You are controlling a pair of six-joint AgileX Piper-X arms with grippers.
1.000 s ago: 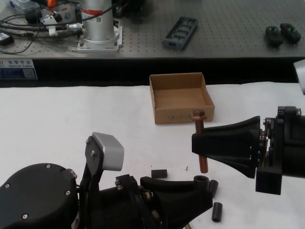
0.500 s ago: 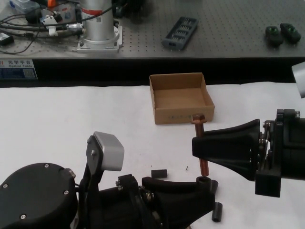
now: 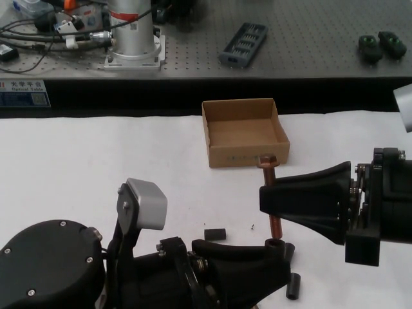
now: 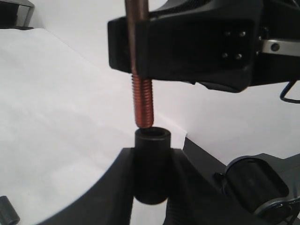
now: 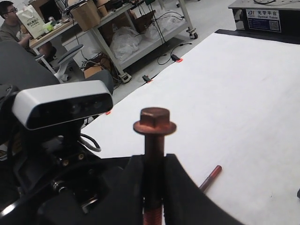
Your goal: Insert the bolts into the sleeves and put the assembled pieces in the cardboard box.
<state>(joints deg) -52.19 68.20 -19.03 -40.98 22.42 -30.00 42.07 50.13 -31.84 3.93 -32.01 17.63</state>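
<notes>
- White cloth [image 3: 96, 161] is covering the bench, and a grey perforated table [image 3: 309, 61] is running along the top of the high view.
- At lower centre, the left gripper [image 3: 275, 252] is clamping a black sleeve [image 4: 151, 140] upright, with its mouth facing up.
- Three spare sleeves [image 3: 215, 234] are lying loose nearby, low in the frame.
- At centre, the cardboard box [image 3: 248, 154] is sitting open, well apart from the sleeve.
- Right of centre, the right gripper [image 3: 270, 196] is pinching a copper bolt [image 4: 142, 101] by its shank, head up.
- The bolt's threaded tip is meeting the sleeve's rim, seemingly a little off-centre.
- Pressing down like this is risking the threads catching the rim, which could tilt the sleeve or make the bolt slip in its grip.
- Compared with a second ago, the bolt is sitting lower, and its tip has come over the sleeve.
</notes>
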